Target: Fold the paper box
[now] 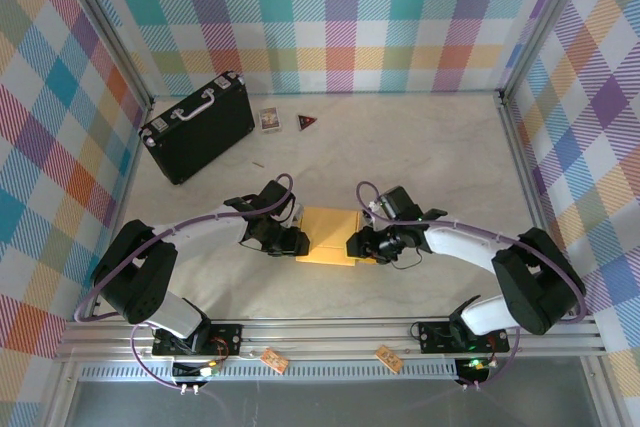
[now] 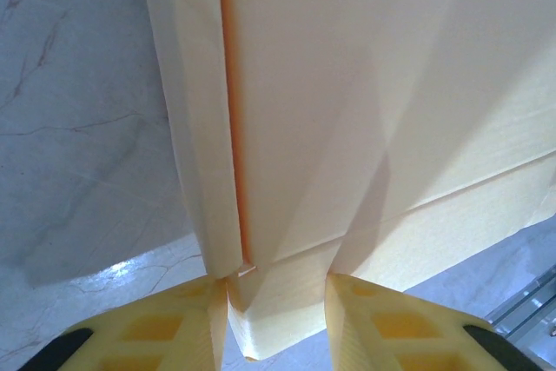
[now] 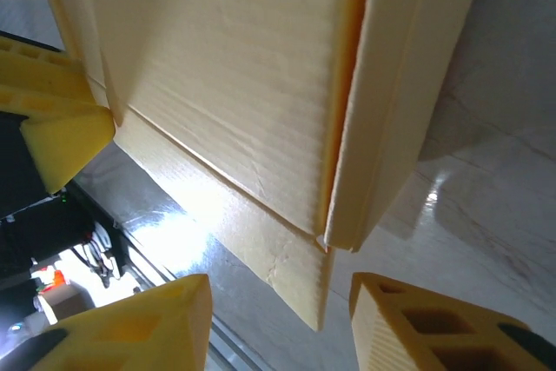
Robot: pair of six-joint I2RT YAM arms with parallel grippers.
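Pastel plaid walls (image 1: 340, 17) surround a pale marbled table (image 1: 450, 147). A black case (image 1: 197, 127) with a pale handle lies at 10 o'clock. The paper box (image 1: 328, 235), mustard-yellow and half folded, sits toward 6 o'clock. At its 9 o'clock the left gripper (image 2: 278, 288) pinches a flap. At its 3 o'clock the right gripper (image 3: 280, 288) stands with its fingers apart. A small card (image 1: 268, 119) and a dark triangle (image 1: 307, 122) lie near 11 o'clock, their print too small to read.

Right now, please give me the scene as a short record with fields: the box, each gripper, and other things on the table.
box: yellow cardboard, between the two grippers, near the front of the table
left gripper: shut on a flap of the box
right gripper: open, one box edge between its fingers
case: black, closed, far left, apart from the box
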